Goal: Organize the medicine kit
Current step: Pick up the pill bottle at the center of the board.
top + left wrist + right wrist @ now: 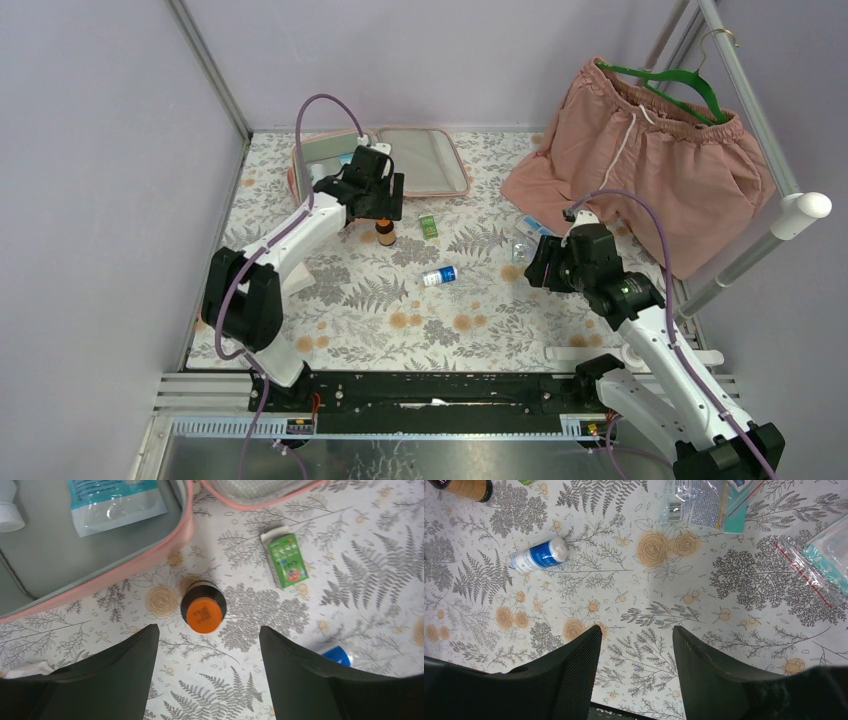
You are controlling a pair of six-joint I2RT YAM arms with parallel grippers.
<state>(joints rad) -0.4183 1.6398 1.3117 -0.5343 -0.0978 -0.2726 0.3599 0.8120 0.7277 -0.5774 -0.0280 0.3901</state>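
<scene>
The pink medicine kit (430, 162) lies open at the back of the table; its pink rim (125, 567) shows in the left wrist view, with a teal sachet (110, 502) and a white bottle (7, 512) inside on the grey lining. My left gripper (386, 212) is open and empty, just above an upright brown bottle with an orange cap (202, 611), which stands on the table beside the kit, ahead of the fingertips. My right gripper (535, 265) is open and empty over bare table, its fingers (574, 670) apart.
A small green box (429, 226) lies right of the brown bottle. A blue-and-white bottle (439, 276) lies on its side mid-table. Clear packets (696, 502) lie near the right gripper. Pink shorts (650, 170) hang on a green hanger at the back right.
</scene>
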